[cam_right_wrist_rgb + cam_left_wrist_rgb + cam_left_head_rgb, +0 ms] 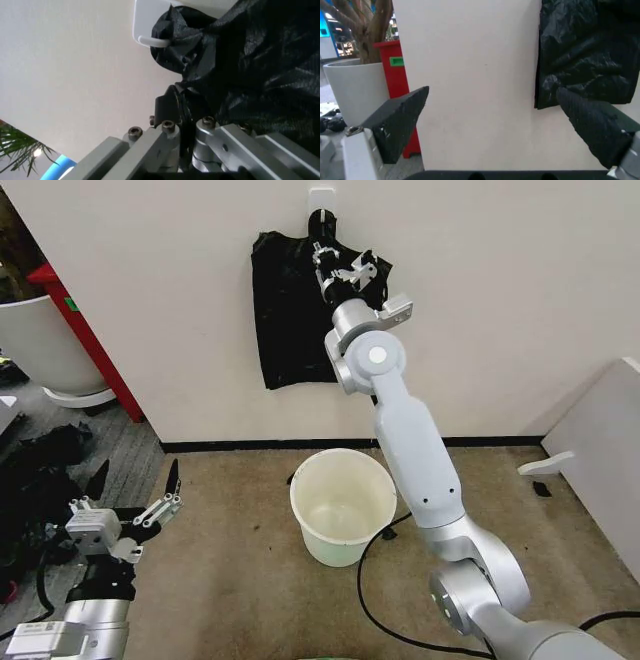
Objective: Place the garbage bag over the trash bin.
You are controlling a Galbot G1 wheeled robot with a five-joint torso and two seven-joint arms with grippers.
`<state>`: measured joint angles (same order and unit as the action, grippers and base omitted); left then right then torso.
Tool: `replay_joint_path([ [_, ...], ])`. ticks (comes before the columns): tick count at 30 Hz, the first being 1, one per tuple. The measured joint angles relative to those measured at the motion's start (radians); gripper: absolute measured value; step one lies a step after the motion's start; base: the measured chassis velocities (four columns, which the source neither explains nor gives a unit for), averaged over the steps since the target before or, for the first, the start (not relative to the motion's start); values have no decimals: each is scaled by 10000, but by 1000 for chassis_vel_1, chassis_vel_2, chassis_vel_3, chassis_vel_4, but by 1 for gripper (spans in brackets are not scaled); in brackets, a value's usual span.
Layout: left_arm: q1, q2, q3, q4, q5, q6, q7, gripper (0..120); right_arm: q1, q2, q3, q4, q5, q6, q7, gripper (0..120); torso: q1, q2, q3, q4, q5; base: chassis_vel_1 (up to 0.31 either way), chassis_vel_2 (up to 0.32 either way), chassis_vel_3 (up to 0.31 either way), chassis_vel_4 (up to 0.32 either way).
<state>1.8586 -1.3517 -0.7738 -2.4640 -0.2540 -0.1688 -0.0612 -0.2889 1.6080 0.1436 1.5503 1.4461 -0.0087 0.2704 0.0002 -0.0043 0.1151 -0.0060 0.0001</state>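
Note:
A flat bunch of black plastic bags point(290, 320) hangs on the wall from a white hook point(322, 198), pinched to a narrow neck there. My right arm reaches up to it, and my right gripper point(345, 268) is shut on the black plastic just below the neck. The right wrist view shows the bunch point(260, 56), the hook point(150, 26) and the closed gripper point(182, 108). I cannot tell a single garbage bag apart from the bunch. The trash bin point(340, 545), a white bucket, stands empty on the floor under the arm. My left gripper point(137, 472) hangs open at the lower left, holding nothing, and faces the wall point(492, 91).
A large white tub point(40, 340) and a red post point(85, 330) stand at the far left. A dark heap of cables and cloth point(40, 470) lies by my left arm. A black cable point(375, 580) runs beside the bin. A white panel point(600, 450) closes off the right.

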Motion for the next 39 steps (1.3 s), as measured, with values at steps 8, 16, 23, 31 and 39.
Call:
replay_joint_path([
  [8, -8, 28, -7, -31, -9, -2, 12, 100, -414, 0, -202, 421, 188, 15, 114, 0, 0, 0, 0, 0, 0, 0, 0, 0, 0],
  [16, -7, 57, -23, -52, -9, -19, 22, 100, -1127, -231, -452, 966, 412, 39, 193, 0, 0, 0, -1, 0, 0, 0, 0, 0, 0],
  [23, -5, 45, -50, -47, -17, -69, 25, 100, -1718, -569, -597, 1313, 529, 29, 221, 0, 0, 0, 0, -1, 1, 0, 0, 0, 0],
  [31, -34, 27, -21, 50, -15, -103, 31, 100, -1864, -720, -700, 1679, 192, -285, 468, 7, 0, 0, 0, 1, 0, 0, 0, 0, 0],
  [39, -63, 31, -30, 155, -19, -118, 30, 100, -2304, -1085, -873, 2589, -340, -600, 347, 34, 0, 0, -1, -1, 1, 0, 0, 0, 0],
])
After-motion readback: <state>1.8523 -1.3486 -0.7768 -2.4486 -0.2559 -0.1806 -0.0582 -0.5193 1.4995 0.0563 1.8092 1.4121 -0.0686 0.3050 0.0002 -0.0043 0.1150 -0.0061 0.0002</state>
